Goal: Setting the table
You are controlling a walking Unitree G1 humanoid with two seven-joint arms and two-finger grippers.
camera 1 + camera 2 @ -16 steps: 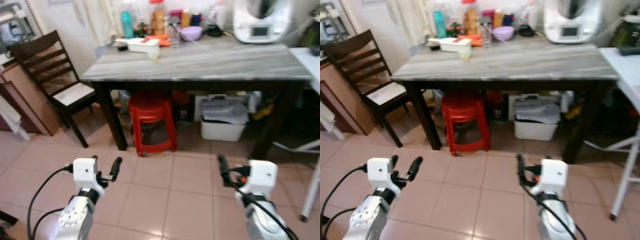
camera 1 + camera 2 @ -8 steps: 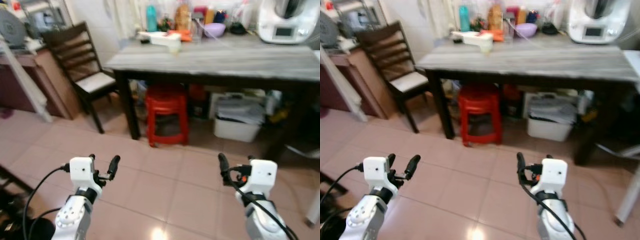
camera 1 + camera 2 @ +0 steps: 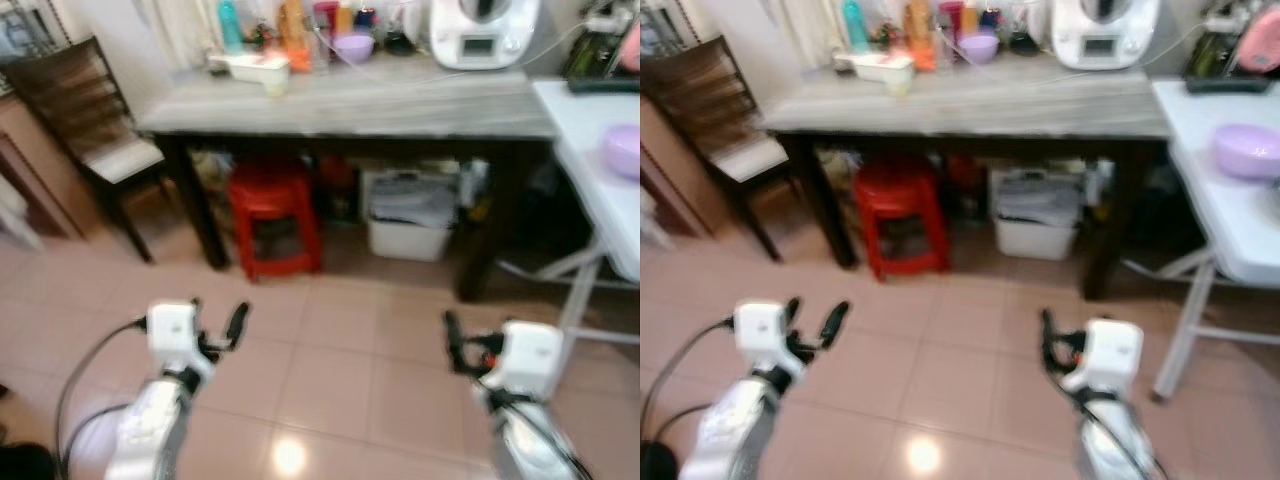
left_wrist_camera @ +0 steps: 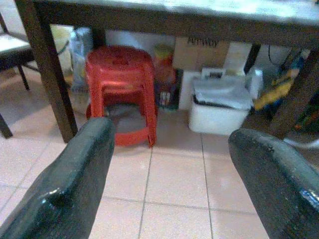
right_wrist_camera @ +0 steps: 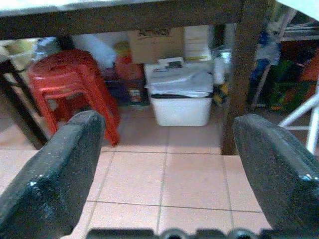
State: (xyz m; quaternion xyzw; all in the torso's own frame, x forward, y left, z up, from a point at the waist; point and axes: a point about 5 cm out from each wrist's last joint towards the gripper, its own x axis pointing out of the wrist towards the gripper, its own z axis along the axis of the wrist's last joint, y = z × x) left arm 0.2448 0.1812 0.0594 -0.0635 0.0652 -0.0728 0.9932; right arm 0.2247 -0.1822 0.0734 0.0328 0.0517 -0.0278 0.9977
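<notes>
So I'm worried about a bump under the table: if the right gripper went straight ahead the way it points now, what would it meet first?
Probably the white bin under the table. The right gripper, jaws open, points across bare floor toward it, with the table's dark leg just beside that line. Depth is hard to judge.

Your camera has swung to the robot's right over the past second, so the whole scene has slid toward the robot's left. The chair point(image 3: 85, 120) now sits at the left edge, partly cut off, and the side cabinet seen half a second ago has all but gone. A white table point(image 3: 1230, 200) has come into view on the right, with a purple bowl point(image 3: 1247, 150) on it and a dish rack point(image 3: 600, 55) behind. The grey table point(image 3: 340, 100) and red stool point(image 3: 270, 215) appear shifted left. You see more blur than before.
</notes>
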